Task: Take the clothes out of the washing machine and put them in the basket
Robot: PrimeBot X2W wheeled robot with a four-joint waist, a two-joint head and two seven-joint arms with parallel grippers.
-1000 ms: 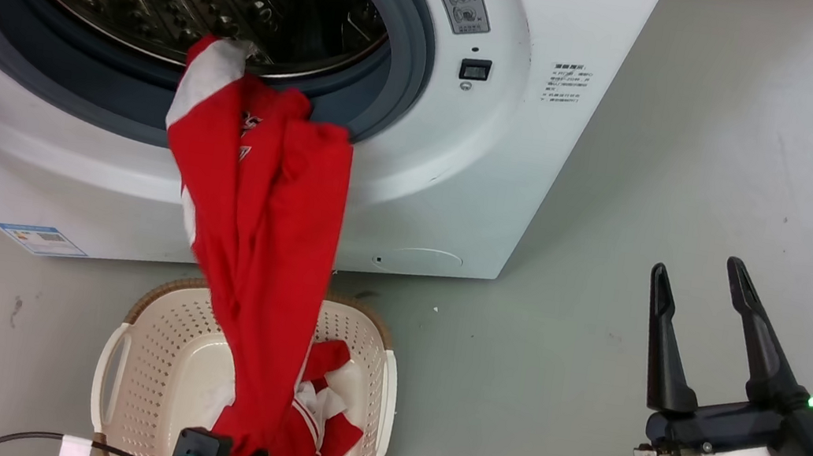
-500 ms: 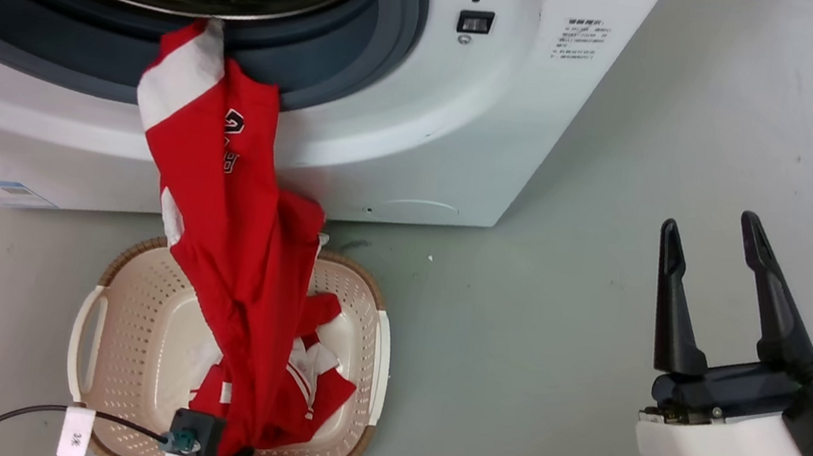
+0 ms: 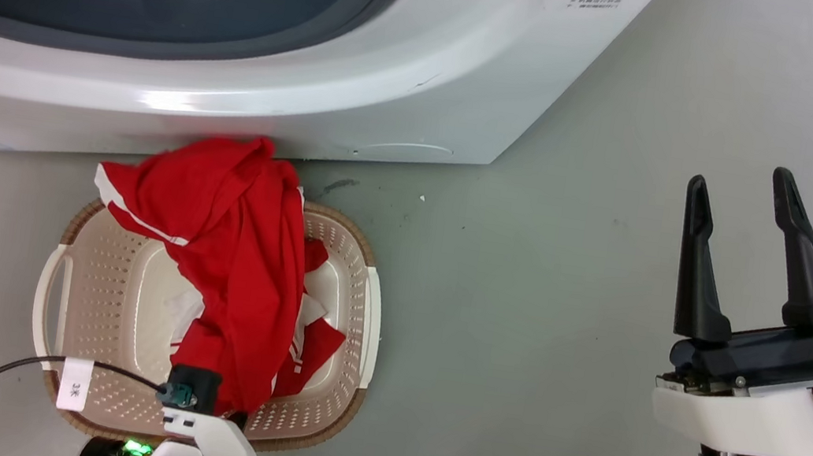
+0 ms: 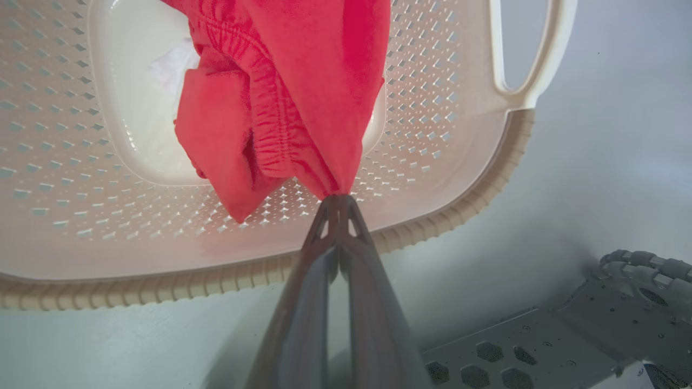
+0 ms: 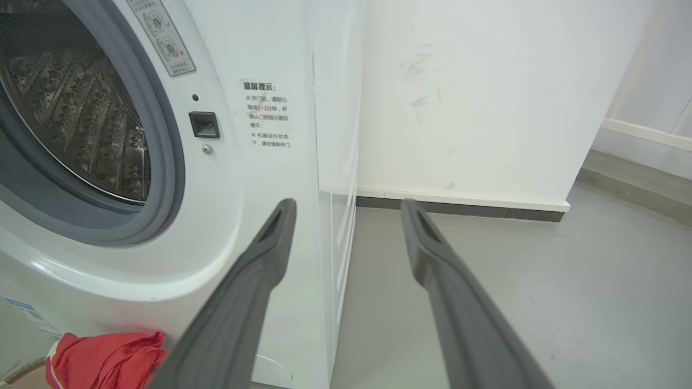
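Note:
A red garment point(image 3: 235, 260) with white stripes lies draped over the cream basket point(image 3: 59, 291), from its far rim down to its near side. In the left wrist view my left gripper point(image 4: 338, 199) is shut on a fold of the clothes point(image 4: 292, 81) just above the basket's near rim point(image 4: 459, 216). More red and white clothes point(image 3: 316, 335) lie inside. The washing machine point(image 3: 361, 94) stands behind the basket, its steel drum point(image 5: 70, 108) showing no fabric. My right gripper point(image 3: 741, 178) hangs open over the floor at the right, holding nothing, fingers point(image 5: 270, 254) beside the machine's front.
Grey floor point(image 3: 521, 316) stretches between the basket and my right arm. A black cable with a white tag point(image 3: 74, 384) crosses the basket's near left. A white wall with a dark baseboard point(image 5: 459, 208) stands to the right of the machine.
The garment's upper end has slid off the porthole rim and dropped onto the basket's far rim. The head camera has tilted down, so the machine sits higher in the picture.

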